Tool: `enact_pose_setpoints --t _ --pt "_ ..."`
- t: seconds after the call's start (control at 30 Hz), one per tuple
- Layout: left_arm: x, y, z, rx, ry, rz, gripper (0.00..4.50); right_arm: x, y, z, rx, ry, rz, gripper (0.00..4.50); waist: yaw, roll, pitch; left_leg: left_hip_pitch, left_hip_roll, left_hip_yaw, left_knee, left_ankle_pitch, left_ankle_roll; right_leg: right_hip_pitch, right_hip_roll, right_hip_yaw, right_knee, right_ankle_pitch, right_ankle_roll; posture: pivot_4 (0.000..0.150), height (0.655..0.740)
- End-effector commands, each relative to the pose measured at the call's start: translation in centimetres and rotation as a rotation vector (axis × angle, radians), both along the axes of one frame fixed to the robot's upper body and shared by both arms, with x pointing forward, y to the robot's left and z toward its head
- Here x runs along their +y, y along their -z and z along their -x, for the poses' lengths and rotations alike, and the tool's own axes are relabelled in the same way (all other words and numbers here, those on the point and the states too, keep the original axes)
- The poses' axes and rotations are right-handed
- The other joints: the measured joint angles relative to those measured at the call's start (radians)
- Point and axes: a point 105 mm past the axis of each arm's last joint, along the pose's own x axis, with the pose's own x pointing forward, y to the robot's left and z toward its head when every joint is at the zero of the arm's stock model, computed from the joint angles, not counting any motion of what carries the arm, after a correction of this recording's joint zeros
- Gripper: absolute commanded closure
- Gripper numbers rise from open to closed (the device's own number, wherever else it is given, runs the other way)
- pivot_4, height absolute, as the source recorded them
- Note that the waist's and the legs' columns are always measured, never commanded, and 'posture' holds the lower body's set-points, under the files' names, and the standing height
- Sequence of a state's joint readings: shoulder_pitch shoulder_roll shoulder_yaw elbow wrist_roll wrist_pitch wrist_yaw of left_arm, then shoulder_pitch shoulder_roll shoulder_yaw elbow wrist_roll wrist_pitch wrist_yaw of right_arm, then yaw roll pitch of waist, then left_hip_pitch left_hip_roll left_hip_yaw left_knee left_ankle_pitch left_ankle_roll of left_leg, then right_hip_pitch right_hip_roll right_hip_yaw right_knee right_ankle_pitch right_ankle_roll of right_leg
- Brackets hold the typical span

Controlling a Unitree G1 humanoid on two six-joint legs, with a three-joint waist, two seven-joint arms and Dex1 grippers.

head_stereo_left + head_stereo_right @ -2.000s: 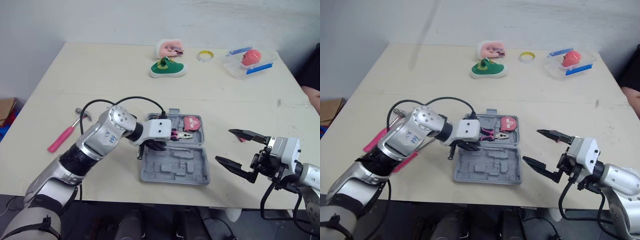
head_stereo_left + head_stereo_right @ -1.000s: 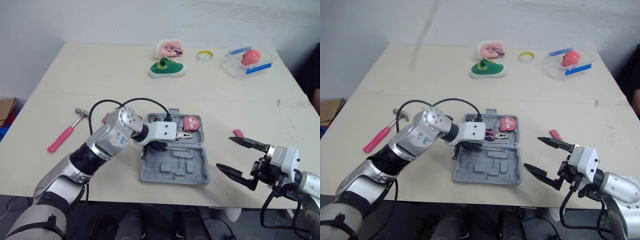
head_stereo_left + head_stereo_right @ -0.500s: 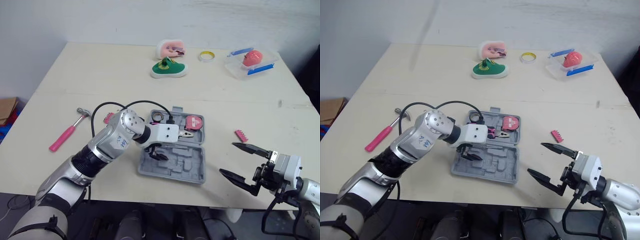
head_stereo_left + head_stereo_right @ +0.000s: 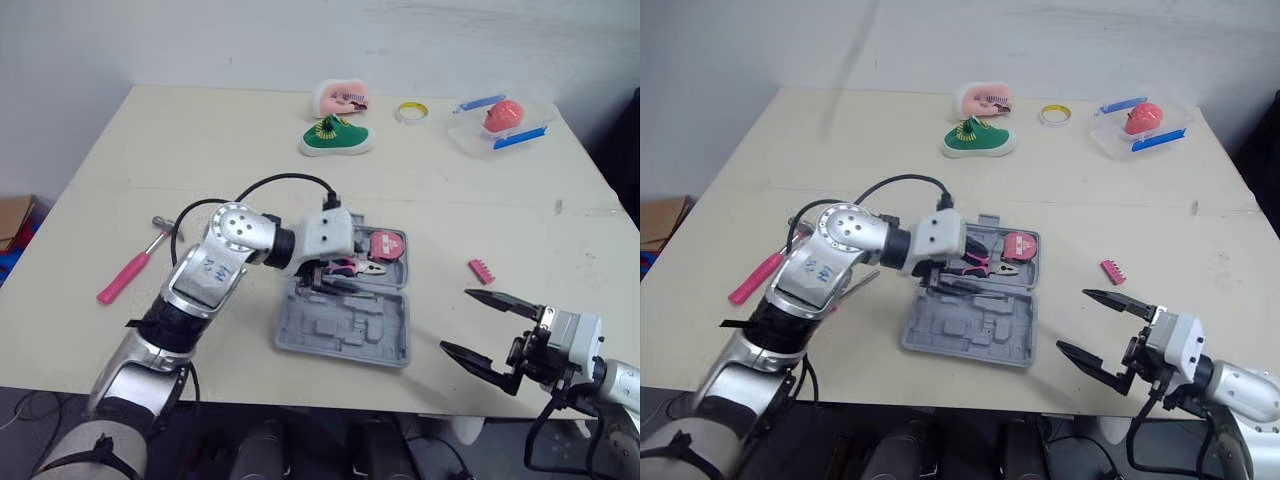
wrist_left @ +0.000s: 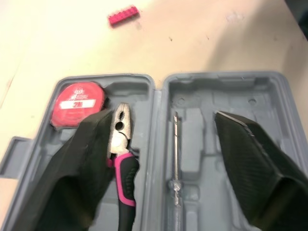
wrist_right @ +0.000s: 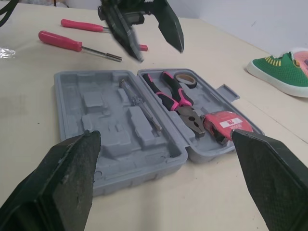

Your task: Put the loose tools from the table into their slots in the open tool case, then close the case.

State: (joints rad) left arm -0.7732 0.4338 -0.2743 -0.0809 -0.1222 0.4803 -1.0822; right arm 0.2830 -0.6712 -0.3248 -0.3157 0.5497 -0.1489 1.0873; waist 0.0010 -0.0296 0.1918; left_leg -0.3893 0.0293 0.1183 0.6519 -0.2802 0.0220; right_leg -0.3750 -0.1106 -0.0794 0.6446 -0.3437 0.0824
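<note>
Right gripper [image 4: 455,320]: nearest the desk's front edge, to the right of the tool case and well apart from it; fingers wide apart, empty
Tool case [image 4: 340,325]: grey, lying open on the desk [image 4: 200,160]; its near half holds a slim screwdriver [image 5: 175,163] beside the hinge; most moulded slots there are bare
Left gripper [image 5: 162,113]: hovers over the case's hinge; fingers spread, nothing between them
Far half of the case: pink-handled pliers [image 5: 120,144], red tape measure [image 5: 77,102] and a small roll of tape [image 6: 185,79], all seated
Loose tools: red-handled screwdriver [image 6: 60,40] to the case's left, near it; pink hammer [image 4: 125,275] farther left; pink bit holder [image 4: 482,270] to the case's right
Beyond the case: green shoe [image 4: 335,135]; no part of the job
Step in hand: probably fetching the next loose tool; closing must wait
Doing it well: rise clear of the case first, so the fingers do not snag the pliers; take the red-handled screwdriver by its handle; keep the shaft parallel to its slot; lower it flat and press home; the bit holder suits the right gripper, being on its side
</note>
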Motion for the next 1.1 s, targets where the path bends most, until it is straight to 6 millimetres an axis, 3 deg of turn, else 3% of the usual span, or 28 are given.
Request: enact_pose_setpoints --t 0.03,0.13,0.17,0.3,0.4,0.9,1.1 --pt "0.5 -1.3 0.2 -0.022 0.027 0.154 3.16 -0.9 -1.0 0.3 -0.072 0.048 -0.002 0.00 0.000 0.000 0.000 0.000 0.000 0.000 0.000 0.000 0.000 0.000 0.000 0.000 0.000 0.000 0.000 0.150 0.7400" --pt "0.7 -0.9 0.1 0.023 0.015 0.216 4.35 -1.3 -1.0 0.4 -0.080 0.069 -0.013 0.00 0.000 0.000 0.000 0.000 0.000 0.000 0.001 0.000 0.000 0.000 0.000 0.000 0.000 0.000 0.000 0.150 0.7400" --pt "0.9 -0.2 0.0 0.042 0.001 0.217 4.44 -1.5 -0.9 0.5 -0.080 0.074 -0.013 0.00 0.000 0.000 0.000 0.000 0.000 0.000 0.001 0.000 0.000 0.001 0.000 0.000 0.000 0.000 0.000 0.150 0.7400" --pt "1.2 3.4 -0.3 0.095 -0.048 0.198 4.44 -2.2 -0.3 0.9 -0.068 0.096 -0.009 0.00 0.000 0.001 0.000 0.001 0.000 0.000 0.000 0.000 0.000 0.001 0.000 0.000 0.000 0.000 0.000 0.150 0.7400" --pt "0.8 3.9 -0.4 0.142 -0.080 0.241 4.44 -2.2 -0.3 1.0 -0.068 0.097 -0.007 0.00 0.000 0.000 0.000 0.001 0.000 0.000 0.000 0.000 0.000 0.001 0.000 0.000 0.000 0.000 0.000 0.150 0.7400" --pt "0.3 7.4 -0.3 0.204 -0.151 0.112 4.44 -0.5 -1.4 0.0 -0.069 0.081 -0.001 0.00 0.000 0.001 0.000 0.001 0.000 0.000 -0.001 0.000 0.000 0.001 0.000 0.000 0.000 0.000 0.001 0.150 0.7400" --pt "0.9 7.0 -0.9 0.189 -0.178 0.115 4.44 -0.3 -1.6 -0.2 -0.072 0.079 0.000 0.00 0.000 0.001 0.000 0.001 0.000 0.000 -0.001 0.000 0.000 0.001 0.000 0.000 0.000 0.000 0.001 0.150 0.7400"
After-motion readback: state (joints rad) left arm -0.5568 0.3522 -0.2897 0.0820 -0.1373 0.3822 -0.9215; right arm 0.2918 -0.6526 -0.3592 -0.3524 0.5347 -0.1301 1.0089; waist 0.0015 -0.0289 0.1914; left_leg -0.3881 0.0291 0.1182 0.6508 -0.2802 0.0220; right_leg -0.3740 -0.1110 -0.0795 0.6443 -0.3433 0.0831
